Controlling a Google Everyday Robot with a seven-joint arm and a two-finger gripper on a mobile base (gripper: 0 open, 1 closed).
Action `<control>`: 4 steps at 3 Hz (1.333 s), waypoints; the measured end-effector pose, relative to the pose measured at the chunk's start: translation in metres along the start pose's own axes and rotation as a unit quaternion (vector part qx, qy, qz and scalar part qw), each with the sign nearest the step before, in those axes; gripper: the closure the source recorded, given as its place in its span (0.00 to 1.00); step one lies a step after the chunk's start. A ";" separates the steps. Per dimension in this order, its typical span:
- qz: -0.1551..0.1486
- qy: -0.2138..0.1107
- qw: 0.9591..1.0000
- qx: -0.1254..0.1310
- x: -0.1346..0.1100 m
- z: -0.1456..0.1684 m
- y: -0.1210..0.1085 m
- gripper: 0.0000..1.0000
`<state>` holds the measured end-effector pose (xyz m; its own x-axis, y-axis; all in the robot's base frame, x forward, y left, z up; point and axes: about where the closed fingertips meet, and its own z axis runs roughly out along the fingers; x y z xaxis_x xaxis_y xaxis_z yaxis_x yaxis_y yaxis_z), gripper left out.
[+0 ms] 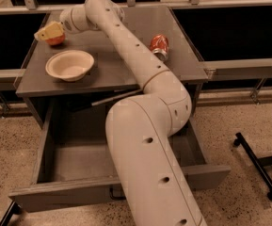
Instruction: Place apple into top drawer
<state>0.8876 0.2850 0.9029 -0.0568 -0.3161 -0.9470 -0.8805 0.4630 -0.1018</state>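
The apple [56, 40], red-orange, sits at the far left of the grey cabinet top [112, 69], behind the bowl. My gripper [49, 32], with yellowish pads, is right on top of the apple and covers its upper left part. The arm reaches across the cabinet top from the right. The top drawer [74, 161] is pulled wide open below the cabinet top and has nothing in it. Its front panel [55, 197] faces the camera, and the black handle [116, 195] is partly hidden by the arm.
A cream bowl [70, 65] stands on the cabinet top just in front of the apple. A red-and-silver soda can [159, 46] lies on its side at the right of the top. A black stand leg [258, 166] lies on the floor at the right.
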 end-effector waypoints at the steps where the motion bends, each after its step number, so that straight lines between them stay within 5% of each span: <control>1: 0.002 0.004 1.000 0.004 0.003 0.012 0.003 0.00; 2: 0.008 0.022 0.999 0.022 0.018 0.021 -0.001 0.03; 4: 0.025 0.028 0.999 0.021 0.043 0.026 0.000 0.54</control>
<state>0.8975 0.2930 0.8545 -0.1277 -0.3366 -0.9330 -0.8556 0.5131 -0.0680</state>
